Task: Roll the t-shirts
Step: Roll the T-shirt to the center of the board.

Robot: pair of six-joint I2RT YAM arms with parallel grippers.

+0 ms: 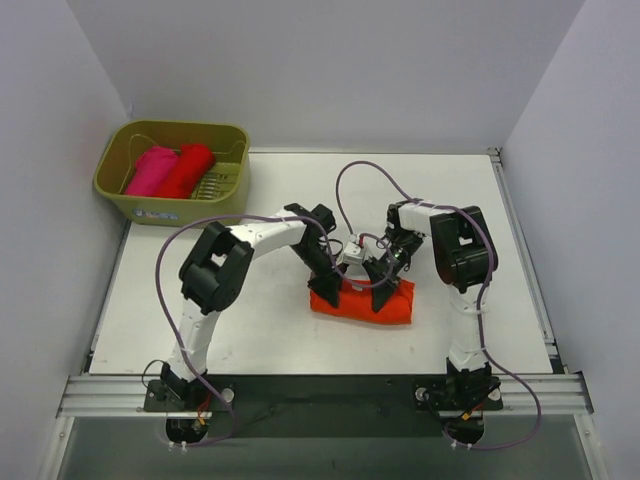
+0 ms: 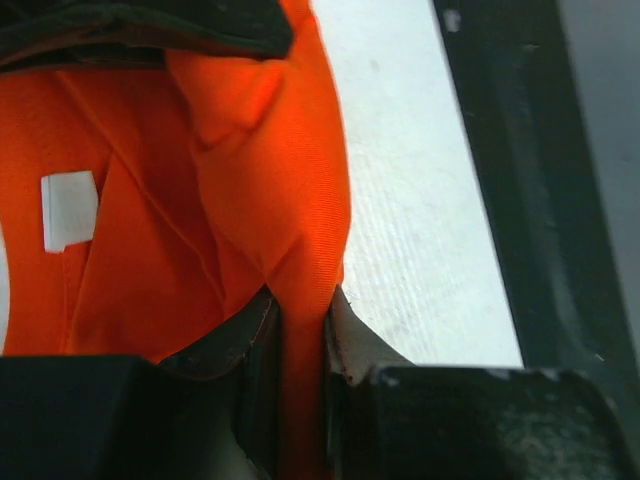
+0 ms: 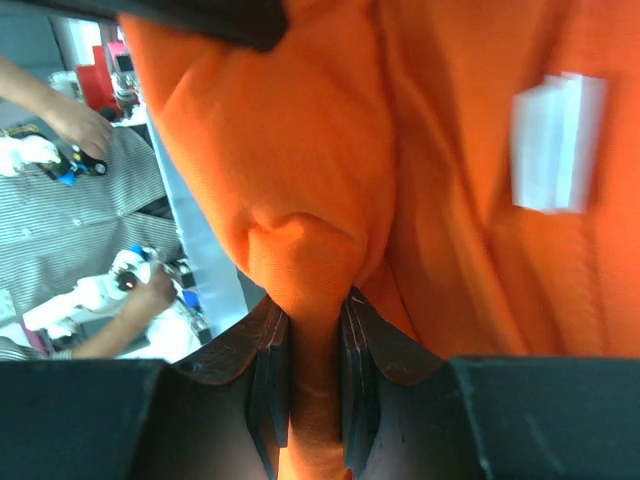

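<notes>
The orange-red t-shirt point(image 1: 362, 300) lay bundled at the centre of the table point(image 1: 250, 335), its long axis running left to right. The left gripper point(image 2: 303, 325) was clamped on a fold at its left end. The right gripper point(image 3: 315, 320) was clamped on a fold nearer its right end.

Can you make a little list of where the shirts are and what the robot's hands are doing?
on the table: orange-red t-shirt, bunched up
in the green basket: pink t-shirt and red t-shirt, both rolled
left gripper: pinching the orange-red t-shirt
right gripper: pinching it too
</notes>
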